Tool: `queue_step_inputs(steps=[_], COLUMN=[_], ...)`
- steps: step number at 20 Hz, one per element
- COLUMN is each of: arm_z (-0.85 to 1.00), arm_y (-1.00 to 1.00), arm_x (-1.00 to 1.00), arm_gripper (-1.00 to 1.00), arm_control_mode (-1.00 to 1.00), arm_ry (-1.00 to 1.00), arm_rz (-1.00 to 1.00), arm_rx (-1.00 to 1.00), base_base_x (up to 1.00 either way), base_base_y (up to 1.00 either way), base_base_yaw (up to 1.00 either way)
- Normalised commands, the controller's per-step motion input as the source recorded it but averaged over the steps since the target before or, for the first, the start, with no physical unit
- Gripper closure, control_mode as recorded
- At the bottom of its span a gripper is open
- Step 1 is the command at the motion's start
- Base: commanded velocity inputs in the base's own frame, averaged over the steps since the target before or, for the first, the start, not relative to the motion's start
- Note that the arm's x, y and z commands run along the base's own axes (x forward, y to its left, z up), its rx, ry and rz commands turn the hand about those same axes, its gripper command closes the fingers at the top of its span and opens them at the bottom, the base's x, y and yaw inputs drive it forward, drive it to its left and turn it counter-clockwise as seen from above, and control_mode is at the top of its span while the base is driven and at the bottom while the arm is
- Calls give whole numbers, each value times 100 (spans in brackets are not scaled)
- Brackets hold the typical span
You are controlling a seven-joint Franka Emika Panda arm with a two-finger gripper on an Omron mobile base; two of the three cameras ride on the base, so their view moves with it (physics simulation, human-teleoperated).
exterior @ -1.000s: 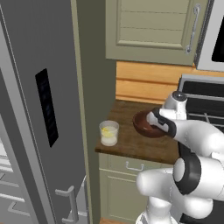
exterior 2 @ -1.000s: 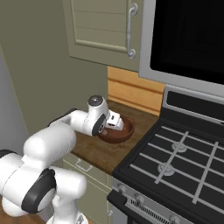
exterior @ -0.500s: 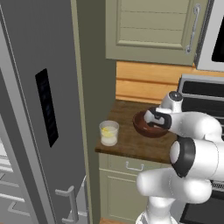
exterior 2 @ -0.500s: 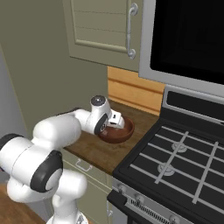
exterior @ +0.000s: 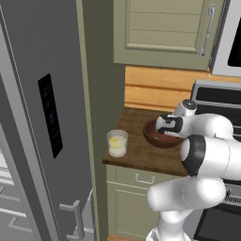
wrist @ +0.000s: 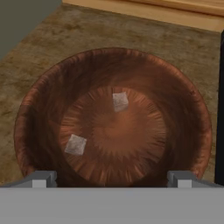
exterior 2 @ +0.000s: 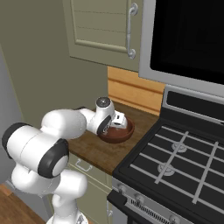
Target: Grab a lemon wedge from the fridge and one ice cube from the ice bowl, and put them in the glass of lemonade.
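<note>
Ice bowl (wrist: 39, 105) holds two cubes; glass of lemonade (exterior: 117, 143) beside.

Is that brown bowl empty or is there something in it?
Not empty: the bowl holds two ice cubes, lying apart on its bottom.

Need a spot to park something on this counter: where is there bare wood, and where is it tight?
Free: the wood between the glass of lemonade and the wooden ice bowl, and the counter's front strip. Tight: the bowl's right side near the stove, and above the bowl, where the open gripper hangs.
</note>
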Motion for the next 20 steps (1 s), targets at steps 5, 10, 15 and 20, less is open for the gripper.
queue_step_inputs(steps=[5,10,15,20], arm_z=[-16,-20,-19,-17], arm_y=[-2,0,0,0], arm_x=[14,22,25,24], arm_gripper=[-100,-100,-100,-100], arm_control_mode=[-100,-100,-100,-100], arm_ry=[0,0,0,0], arm_rz=[4,3,3,4], arm_rx=[0,0,0,0], base_base_x=[0,0,0,0], base_base_y=[0,0,0,0], base_base_yaw=[0,0,0,0])
